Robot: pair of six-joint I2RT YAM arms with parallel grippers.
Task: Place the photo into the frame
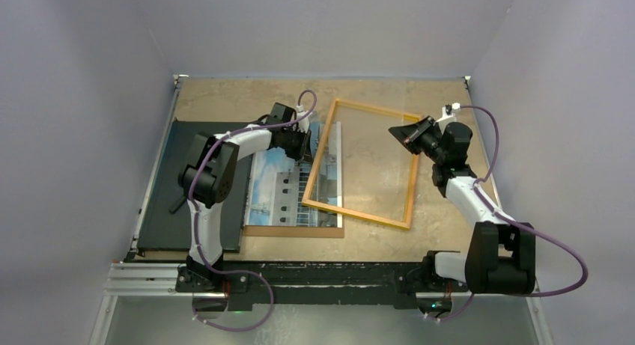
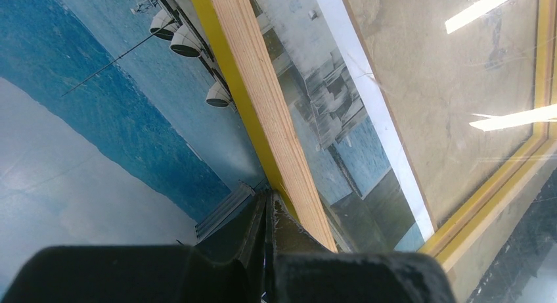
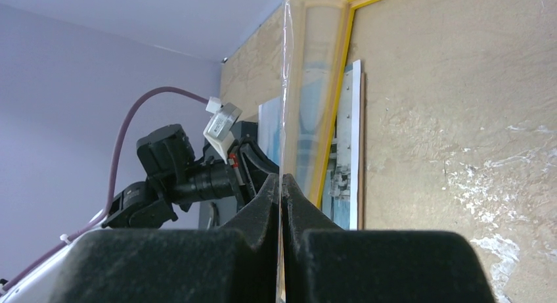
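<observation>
Pinching a thin clear sheet, the right gripper [image 3: 282,179] holds it up over the frame [image 1: 278,189], the closed left gripper [image 2: 267,203] bracing its rail.

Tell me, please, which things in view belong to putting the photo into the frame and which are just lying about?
Part of the job:
- the photo
- the frame
- the left gripper and the right gripper, the left shut at the frame's edge, the right shut on the clear sheet above it

Just lying about:
- the brown backing board under the photo
- the black board at the left
</observation>
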